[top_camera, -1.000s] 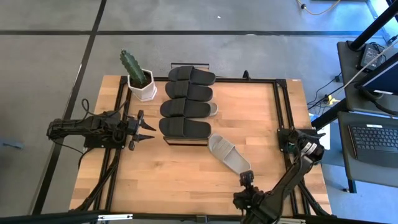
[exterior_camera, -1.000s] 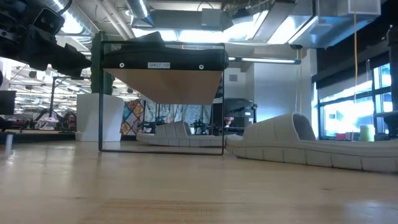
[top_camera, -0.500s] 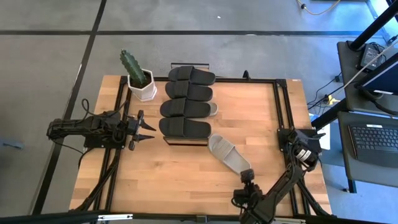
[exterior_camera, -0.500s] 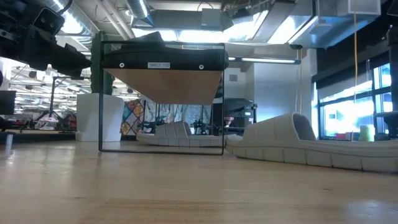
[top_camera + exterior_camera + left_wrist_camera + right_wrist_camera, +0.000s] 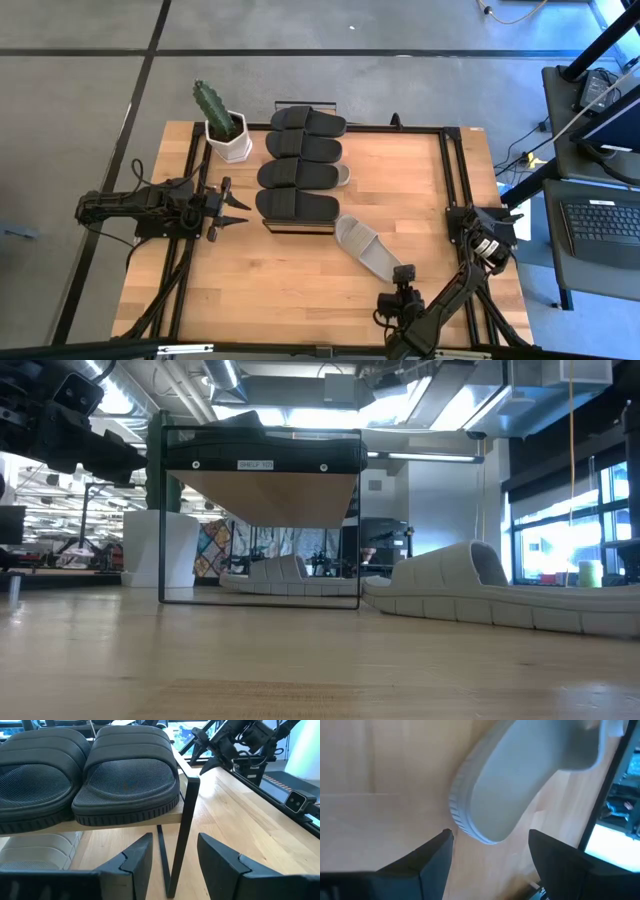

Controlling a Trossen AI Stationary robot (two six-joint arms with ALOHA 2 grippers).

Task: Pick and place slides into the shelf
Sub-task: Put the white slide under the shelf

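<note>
Right hand [image 5: 404,283] gapes wide w/ nothing in it, lined up at heel of the loose grey slide [image 5: 367,247] on worktop [image 5: 290,275], prob. for a grab. Four black slides [image 5: 297,204] top the shelf [image 5: 260,530]; grey mate underneath. Left hand [image 5: 228,208] waits open beside shelf, empty.

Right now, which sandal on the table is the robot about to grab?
Start at the shelf carrying four black slides. Just off its near right corner, one grey-beige slide lies angled on the bare table, before the right gripper. It alone is pale and unshelved.
</note>
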